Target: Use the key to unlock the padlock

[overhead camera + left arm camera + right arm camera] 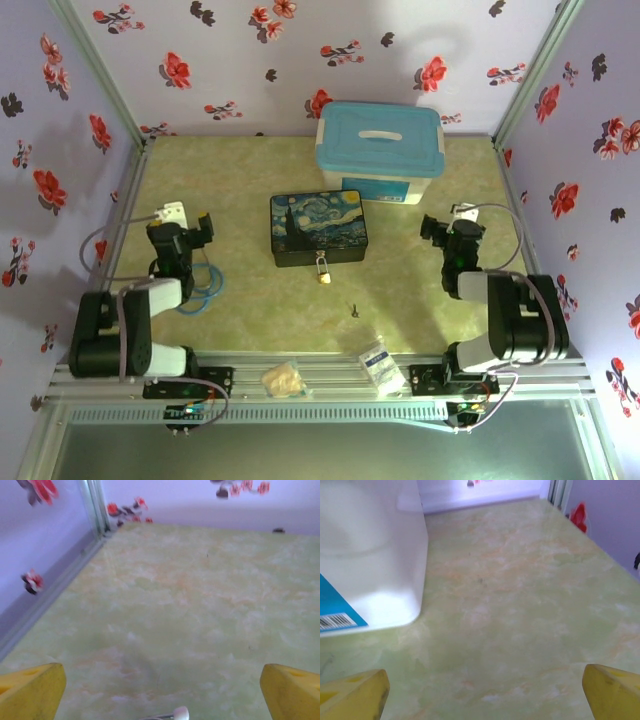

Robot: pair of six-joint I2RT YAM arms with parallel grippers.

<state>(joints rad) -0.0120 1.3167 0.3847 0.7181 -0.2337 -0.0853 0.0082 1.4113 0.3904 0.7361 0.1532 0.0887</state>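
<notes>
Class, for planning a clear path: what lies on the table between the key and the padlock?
Nothing; the top view shows bare table between the key and the padlock.

painted tin box [319, 228] mid-table | blue-lidded white bin [380, 150] just behind it | white packet [379, 364] on near rail

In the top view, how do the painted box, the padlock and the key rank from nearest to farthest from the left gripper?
From the left gripper:
1. painted box, to its right.
2. padlock, at the box's near side.
3. key, farther right, toward the arms' bases.
</notes>
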